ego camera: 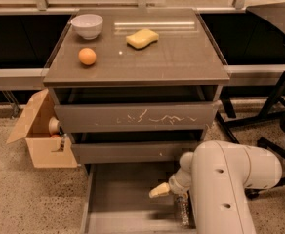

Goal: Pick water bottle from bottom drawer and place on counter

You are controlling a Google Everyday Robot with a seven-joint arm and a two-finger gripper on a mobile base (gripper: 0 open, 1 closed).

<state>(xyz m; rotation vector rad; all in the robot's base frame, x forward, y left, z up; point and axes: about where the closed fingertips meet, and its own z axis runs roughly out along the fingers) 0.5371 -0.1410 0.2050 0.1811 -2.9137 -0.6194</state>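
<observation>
The bottom drawer [120, 194] is pulled open below the cabinet, with its grey floor showing. The water bottle [183, 211] lies in the drawer's right part, clear and crinkled, half hidden by my white arm. My gripper [160, 190] hangs inside the drawer, just up and left of the bottle, its tan tip pointing left. I cannot tell whether it touches the bottle. The counter [181, 57] is the glossy grey-brown top of the cabinet.
On the counter stand a white bowl [87, 25], an orange [87, 56] and a yellow sponge [142, 38]. An open cardboard box [40, 135] sits on the floor to the left. Black stand legs [274, 106] are to the right. The plain drawer front [137, 117] overhangs the open drawer.
</observation>
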